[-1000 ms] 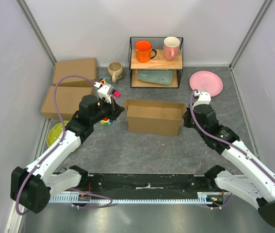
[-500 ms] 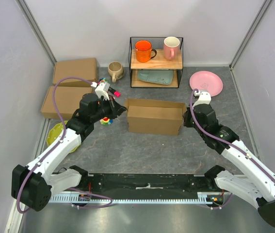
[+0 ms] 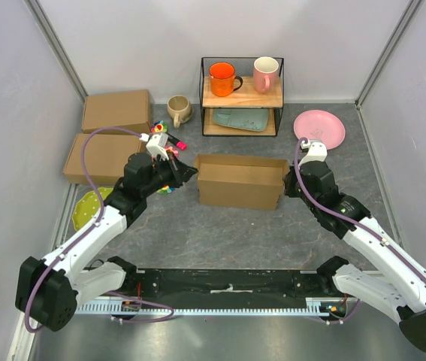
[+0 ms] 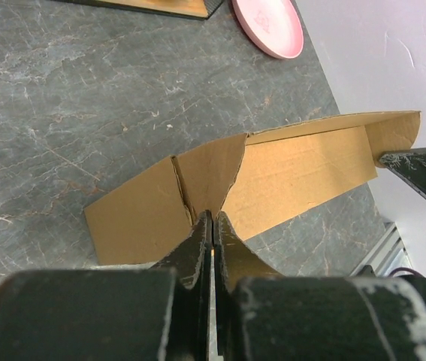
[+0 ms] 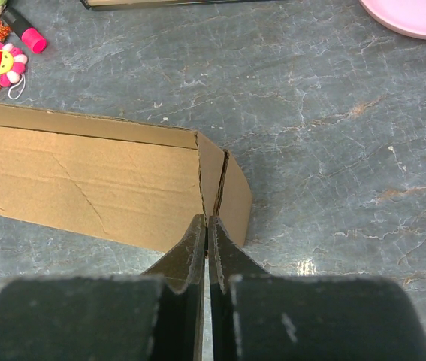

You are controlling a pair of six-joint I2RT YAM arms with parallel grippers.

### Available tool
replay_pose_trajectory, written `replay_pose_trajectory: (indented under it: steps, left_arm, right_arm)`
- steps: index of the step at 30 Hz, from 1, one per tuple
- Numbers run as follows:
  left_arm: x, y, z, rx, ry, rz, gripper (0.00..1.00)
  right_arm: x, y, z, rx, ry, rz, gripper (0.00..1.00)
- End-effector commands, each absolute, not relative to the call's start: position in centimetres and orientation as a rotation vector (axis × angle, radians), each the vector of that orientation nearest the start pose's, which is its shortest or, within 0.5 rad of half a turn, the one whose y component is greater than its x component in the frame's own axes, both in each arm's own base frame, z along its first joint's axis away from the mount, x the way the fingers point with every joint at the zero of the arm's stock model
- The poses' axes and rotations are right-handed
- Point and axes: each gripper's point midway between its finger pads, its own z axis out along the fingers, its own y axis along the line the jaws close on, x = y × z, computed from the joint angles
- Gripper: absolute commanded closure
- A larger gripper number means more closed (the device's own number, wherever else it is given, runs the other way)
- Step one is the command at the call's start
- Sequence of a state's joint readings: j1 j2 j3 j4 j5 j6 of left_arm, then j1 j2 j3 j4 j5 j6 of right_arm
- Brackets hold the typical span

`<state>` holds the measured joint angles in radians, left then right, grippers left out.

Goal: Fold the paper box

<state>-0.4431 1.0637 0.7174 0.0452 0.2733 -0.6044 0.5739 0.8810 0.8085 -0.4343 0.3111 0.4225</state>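
Slightly, the left pincer (image 3: 188,174) has edged toward the paper box (image 3: 239,183), which stands on the counter (image 3: 197,241) between it and the right pincer (image 3: 289,183). Both are closed tight at the end flaps (image 4: 209,173), possibly nipping them. Flap-folding is in hand; next, swing those flaps inward together.

Illumination: bright, even, diffuse, from overhead.
Shadows: soft, narrow, hugging the brown corrugated cardboard paper box (image 3: 239,188) and black wire shelf (image 3: 243,95).
Glare: small pale spot on grey marbled tabletop (image 5: 303,267), right wrist view.
Focus: overhead view sharp; left gripper (image 4: 211,219) and right gripper (image 5: 206,224) housings blurred in foreground.
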Motion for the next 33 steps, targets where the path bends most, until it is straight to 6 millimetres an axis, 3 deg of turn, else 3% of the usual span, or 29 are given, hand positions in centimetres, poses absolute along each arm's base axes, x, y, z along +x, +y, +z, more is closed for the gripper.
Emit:
replay_pose_trajectory:
  steps: [1,8,19,33]
  left_arm:
    - [28.2,-22.8,21.5,0.077,1.915,-0.984,0.98]
    - [27.9,-23.4,20.8,0.147,1.879,-0.894,0.98]
    - [28.4,-21.4,19.7,0.194,1.895,-0.699,0.98]
    - [28.2,-21.3,18.6,0.231,1.927,-0.661,0.98]
  right_arm:
    - [27.1,13.8,21.4,0.042,2.046,0.352,0.96]
    - [27.1,13.9,21.5,0.041,2.044,0.361,0.96]
    - [26.8,13.6,21.3,0.04,2.044,0.349,0.96]
    - [26.7,13.5,21.3,0.04,2.04,0.351,0.96]
